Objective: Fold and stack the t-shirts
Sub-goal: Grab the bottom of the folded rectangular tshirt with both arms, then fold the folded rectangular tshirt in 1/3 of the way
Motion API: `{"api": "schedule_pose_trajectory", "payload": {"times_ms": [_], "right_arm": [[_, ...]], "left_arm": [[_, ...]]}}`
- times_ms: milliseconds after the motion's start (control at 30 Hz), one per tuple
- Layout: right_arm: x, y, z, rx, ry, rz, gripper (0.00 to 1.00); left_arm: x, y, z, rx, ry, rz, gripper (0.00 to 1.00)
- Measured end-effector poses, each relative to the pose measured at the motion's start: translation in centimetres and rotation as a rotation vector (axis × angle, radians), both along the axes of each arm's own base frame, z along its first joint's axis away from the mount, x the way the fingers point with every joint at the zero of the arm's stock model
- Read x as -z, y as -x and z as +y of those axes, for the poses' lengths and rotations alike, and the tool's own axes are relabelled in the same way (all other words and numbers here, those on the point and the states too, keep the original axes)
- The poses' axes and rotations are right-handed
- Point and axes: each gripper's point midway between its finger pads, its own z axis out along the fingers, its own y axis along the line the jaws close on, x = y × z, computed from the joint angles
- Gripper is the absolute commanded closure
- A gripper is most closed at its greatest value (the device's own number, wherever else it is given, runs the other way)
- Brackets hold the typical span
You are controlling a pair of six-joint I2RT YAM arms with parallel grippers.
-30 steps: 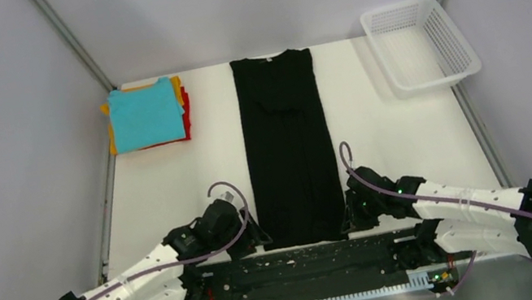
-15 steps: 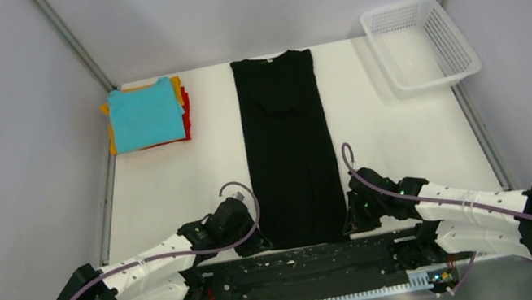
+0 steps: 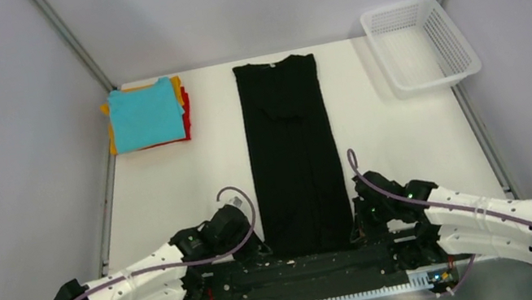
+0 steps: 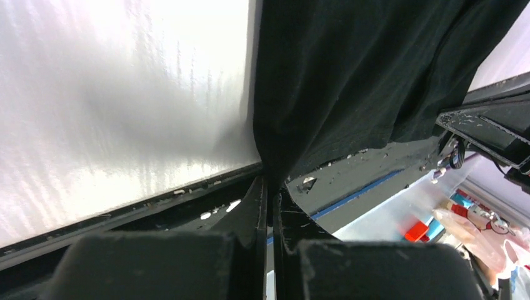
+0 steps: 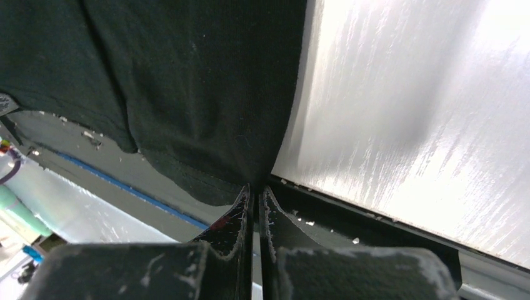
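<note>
Folded shirts (image 3: 147, 115) sit stacked far left on the tabletop (image 3: 171, 191); the black shirt (image 3: 292, 153), a long narrow central strip, awaits crosswise folding, both arms' jaws clenched on its near corners.

Your left arm (image 3: 133, 282) lies low along the near edge, stretching from its base at the near left toward the middle. Your right arm (image 3: 475, 208) mirrors it from the near right. Your left gripper (image 3: 258, 249) sits at the near left corner of the black t-shirt (image 3: 292, 153), and your right gripper (image 3: 358, 231) at its near right corner. In both wrist views the dark, scuffed fingers (image 4: 255, 209) are pressed together, only a hairline gap between them, with the shirt's hem pinched at their tips
</note>
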Motion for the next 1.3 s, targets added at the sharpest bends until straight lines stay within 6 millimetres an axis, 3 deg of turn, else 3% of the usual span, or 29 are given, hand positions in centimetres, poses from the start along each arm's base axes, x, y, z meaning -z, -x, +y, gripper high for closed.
{"api": "schedule_pose_trajectory", "payload": {"times_ms": [267, 500, 700, 900, 1100, 1300], "right_arm": [[-1.8, 0.1, 0.8, -0.025, -0.036, 0.003, 1.0], [-5.9, -3.5, 3.1, -0.016, -0.066, -0.106, 1.0], [-8.1, -8.3, 3.5, 0.041, -0.022, -0.219, 1.0], [-8.9, -13.7, 3.2, 0.1, 0.029, -0.294, 1.0], [-9.1, -18.8, 2.6, 0.153, 0.053, -0.328, 1.0], [-10.0, -23.2, 2.9, 0.192, 0.032, -0.364, 1.0]], "left_arm": [[-0.8, 0.4, -0.9, 0.021, 0.019, 0.001, 1.0], [-4.3, -3.3, -3.4, -0.002, 0.059, -0.129, 1.0], [-7.2, -9.5, -4.2, -0.074, 0.035, -0.242, 1.0], [-7.7, -16.7, -3.4, -0.144, -0.053, -0.292, 1.0], [-9.3, -22.1, -3.1, -0.145, -0.097, -0.356, 1.0], [-9.9, -26.3, -1.4, -0.168, -0.12, -0.374, 1.0]]}}
